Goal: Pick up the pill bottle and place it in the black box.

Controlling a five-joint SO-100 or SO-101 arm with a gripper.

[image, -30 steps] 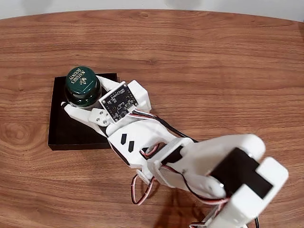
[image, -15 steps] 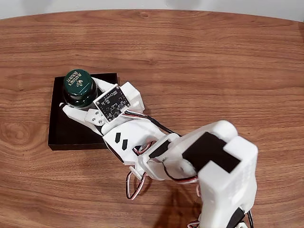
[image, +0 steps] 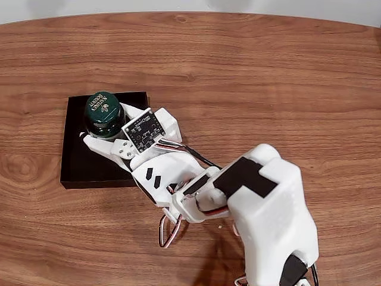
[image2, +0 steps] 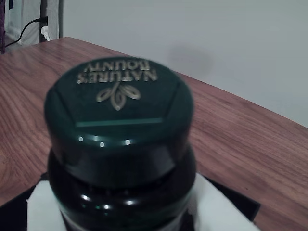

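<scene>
The pill bottle (image: 103,112) stands upright over the upper part of the black box (image: 95,162), toward twelve o'clock of the box in the fixed view, its green cap (image2: 118,113) facing up with the pale lettering readable. In the wrist view the cap sits close to the lens and level, which suggests the bottle was carried straight so it could be set down on its base without tipping. The pincer (image: 100,132) is closed around the bottle's body from the five o'clock side, one white finger (image: 98,145) showing along the bottle's lower edge. Whether the base already touches the box floor cannot be told. The white arm (image: 178,173) reaches in from five o'clock across the wooden tabletop (image: 256,83), keeping the rest of the box uncovered.
</scene>
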